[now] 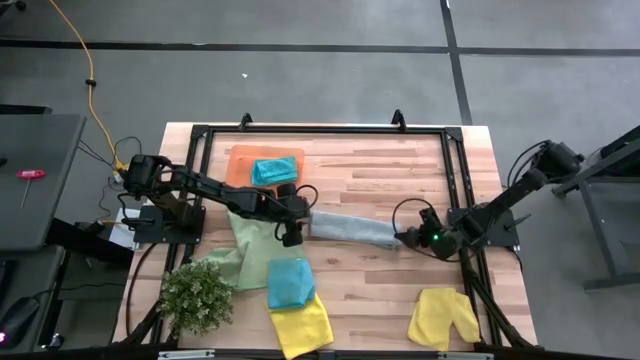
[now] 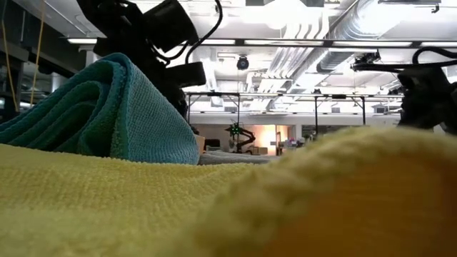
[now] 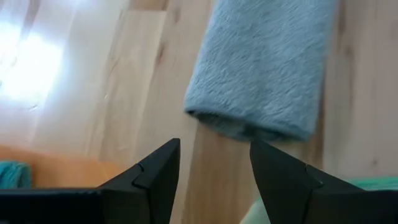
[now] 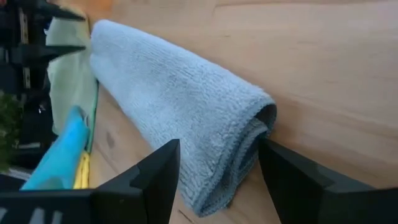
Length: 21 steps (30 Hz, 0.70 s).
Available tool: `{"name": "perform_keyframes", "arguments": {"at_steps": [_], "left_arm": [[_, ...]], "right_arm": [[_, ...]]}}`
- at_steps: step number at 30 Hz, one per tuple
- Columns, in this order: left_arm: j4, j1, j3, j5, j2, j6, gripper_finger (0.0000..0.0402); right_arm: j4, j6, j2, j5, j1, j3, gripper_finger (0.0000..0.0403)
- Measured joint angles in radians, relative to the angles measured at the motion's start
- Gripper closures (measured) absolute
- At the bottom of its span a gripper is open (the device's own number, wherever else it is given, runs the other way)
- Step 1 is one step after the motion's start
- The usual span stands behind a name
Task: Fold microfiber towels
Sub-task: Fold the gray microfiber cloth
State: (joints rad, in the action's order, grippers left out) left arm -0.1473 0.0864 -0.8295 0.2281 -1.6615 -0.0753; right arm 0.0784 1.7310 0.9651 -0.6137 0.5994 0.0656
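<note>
The grey towel (image 1: pixel 352 229) lies mid-counter as a long doubled strip, running between your two arms. The left end effector (image 1: pixel 297 222) sits at its one end, the right end effector (image 1: pixel 408 238) at the other. In both wrist views the fingers stand apart with nothing between them; the towel's end lies just ahead of each pair.

Other towels: a teal one (image 1: pixel 274 170) folded on the orange tray (image 1: pixel 240 160), a light green one (image 1: pixel 248 250) spread under the left arm, a second teal one (image 1: pixel 290 282) resting on a yellow one (image 1: pixel 303 325) at the near edge, and another yellow one (image 1: pixel 443 317) crumpled toward the right. A small plant (image 1: pixel 197 297) stands at the near left corner of the counter (image 1: pixel 400 180).

Judgement: the step in hand is the next fold of the grey strip, end to end.

- The right wrist view shows the layers at that end curling open. Close on all layers together, low against the wood, or the top ply alone will lift.
- The left wrist view shows a rounded, rolled end. Either pin it flat or take it at the fold line.
- Lift one end only as high as needed to clear the cloth, carry it along the strip's own axis, and lay it edge on edge.
- Keep the left arm's travel clear of the light green towel beneath it; snagging it would drag it along.
- The low view is blocked by the near cloths, so rely on the high and wrist views.
</note>
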Motion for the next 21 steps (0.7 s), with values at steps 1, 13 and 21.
{"name": "perform_keyframes", "arguments": {"at_steps": [1, 13, 21], "left_arm": [[-0.006, 0.0, 0.0, 0.004, 0.0, -0.001, 0.0218], [-0.118, 0.0, 0.0, -0.008, 0.0, -0.107, 0.0218], [-0.017, -0.002, -0.001, -0.043, -0.068, -0.022, 0.0242]], "right_arm": [[0.005, -0.013, 0.008, 0.015, -0.011, 0.003, 0.0192], [0.083, -0.033, 0.118, 0.128, -0.09, 0.035, 0.0192], [0.077, -0.093, 0.136, 0.162, -0.109, 0.069, 0.0192]]}}
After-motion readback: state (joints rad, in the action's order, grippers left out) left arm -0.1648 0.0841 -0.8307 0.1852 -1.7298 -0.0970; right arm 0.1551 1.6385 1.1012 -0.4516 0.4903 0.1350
